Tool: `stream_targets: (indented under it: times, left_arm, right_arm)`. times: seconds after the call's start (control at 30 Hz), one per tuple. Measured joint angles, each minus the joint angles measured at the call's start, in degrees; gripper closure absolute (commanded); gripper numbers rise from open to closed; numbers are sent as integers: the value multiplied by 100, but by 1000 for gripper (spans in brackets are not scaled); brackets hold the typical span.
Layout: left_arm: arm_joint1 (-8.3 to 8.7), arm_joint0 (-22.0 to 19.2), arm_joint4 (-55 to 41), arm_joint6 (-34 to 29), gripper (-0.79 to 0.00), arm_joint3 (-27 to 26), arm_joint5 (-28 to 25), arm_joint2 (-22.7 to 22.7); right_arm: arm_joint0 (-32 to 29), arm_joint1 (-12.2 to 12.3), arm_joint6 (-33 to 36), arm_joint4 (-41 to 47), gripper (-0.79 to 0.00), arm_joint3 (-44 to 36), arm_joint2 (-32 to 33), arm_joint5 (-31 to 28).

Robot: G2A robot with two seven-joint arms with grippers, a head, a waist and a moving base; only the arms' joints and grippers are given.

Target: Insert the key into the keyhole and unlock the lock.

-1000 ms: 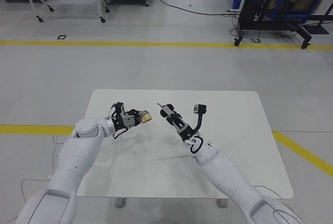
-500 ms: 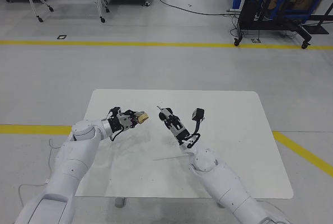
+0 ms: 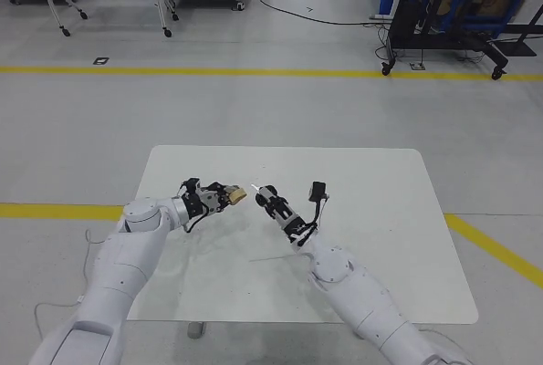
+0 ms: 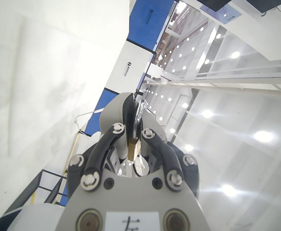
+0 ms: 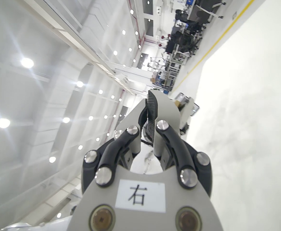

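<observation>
L gripper is shut tight on the padlock. In the left wrist view its fingers are closed, w/ the silver shackle and a bit of brass body showing between them. R gripper is closed too, w/ the key poking out as a thin pale tip toward the lock. In the right wrist view its pads are pressed together, but the key itself is hard to make out there.

Both items are held in the air over the table, nearer its far edge and toward its left edge. Key tip and lock are just apart, not touching.

Risks, as I judge them:
- Neither item is braced on the table, so any wobble in either arm puts the tip off the keyhole. The keyhole face can't be seen, so alignment is prob. uncertain.
- If the tip hits brass beside the slot, the push could swivel the lock in its grip, esp. if it is held mostly by the shackle.
- The key is thin and gripped on a small area, so a side load may pivot it btw the pads or pop it out onto the table.
- If the key's bitting is the wrong way round, it could jam partway. Forcing the turn then could twist the key loose.
</observation>
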Motion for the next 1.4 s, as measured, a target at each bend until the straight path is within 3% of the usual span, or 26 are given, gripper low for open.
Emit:
stream_targets:
  times: [0.17, 0.6, 0.83, 1.4]
  left_arm:
    - [-1, 90, 62, 477, 0, -197, 64, -13]
    - [-5, 218, -64, 672, 0, -435, -203, -87]
    - [41, 358, 139, 860, 0, -669, -438, -171]
    - [61, 467, 277, 887, 0, -901, -433, -155]
  right_arm:
    - [-84, 11, 29, -369, 0, -154, 17, 374]
    - [-471, 15, -201, -960, 0, -1118, 40, 1723]
    - [-506, -39, -315, -897, 0, -1176, 42, 1790]
    - [-321, -228, -695, -890, 0, -880, -67, 1811]
